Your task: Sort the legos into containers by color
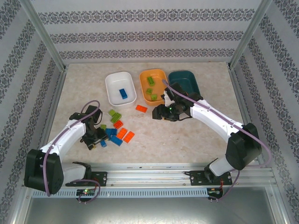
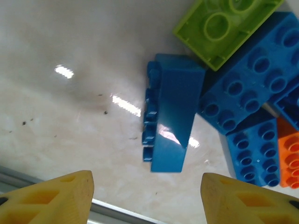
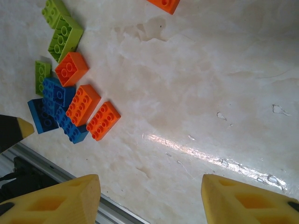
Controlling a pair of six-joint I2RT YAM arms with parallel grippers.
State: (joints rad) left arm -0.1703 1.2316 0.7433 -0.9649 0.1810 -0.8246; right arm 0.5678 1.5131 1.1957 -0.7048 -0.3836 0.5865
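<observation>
2 arms (image 1: pixel 70 133): white links, blk joints, purple cables (image 1: pixel 91 101); yellow pincer fingers (image 2: pixel 51 198), hollow cells.

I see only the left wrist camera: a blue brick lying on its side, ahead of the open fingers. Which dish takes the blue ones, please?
Observer: The white dish already holds one blue brick.
Operator: And where do the green ones lie?
Observer: Several lime green bricks lie in the orange dish.
Operator: Is the right arm in my way?
Observer: It seems not. The right gripper is open and holds nothing, over the table near the orange dish, well apart from the pile.
</observation>
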